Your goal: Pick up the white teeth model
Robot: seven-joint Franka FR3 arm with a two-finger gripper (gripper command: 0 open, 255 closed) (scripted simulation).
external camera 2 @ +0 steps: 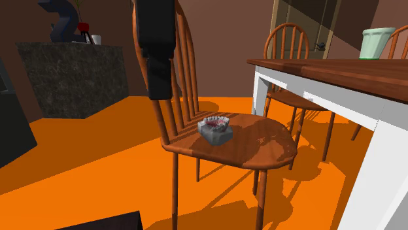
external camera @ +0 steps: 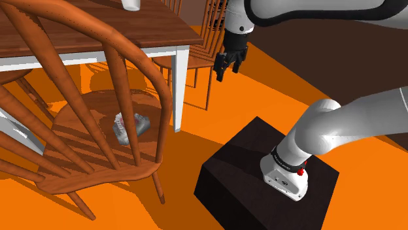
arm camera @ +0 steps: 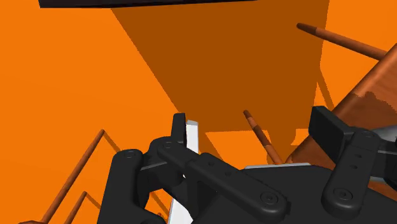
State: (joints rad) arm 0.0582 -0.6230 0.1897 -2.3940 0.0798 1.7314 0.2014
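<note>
Gripper hangs fingers-down at upper centre of the shoulder view, above the orange floor and beside a white table leg. In the wrist view both fingers stand wide apart with nothing between them.

Teeth model rests on the wooden chair seat. In the shoulder view it lies lower left of the gripper, well apart, and is partly screened by the chair-back spindles.

The second exterior view shows the model unobstructed at frame centre:
- Grey base down, white teeth and red gums facing up.
- Longer side appears to run roughly left to right; a finer heading cannot be told.

That view also shows a pale green cup on the table, upper right.
</note>
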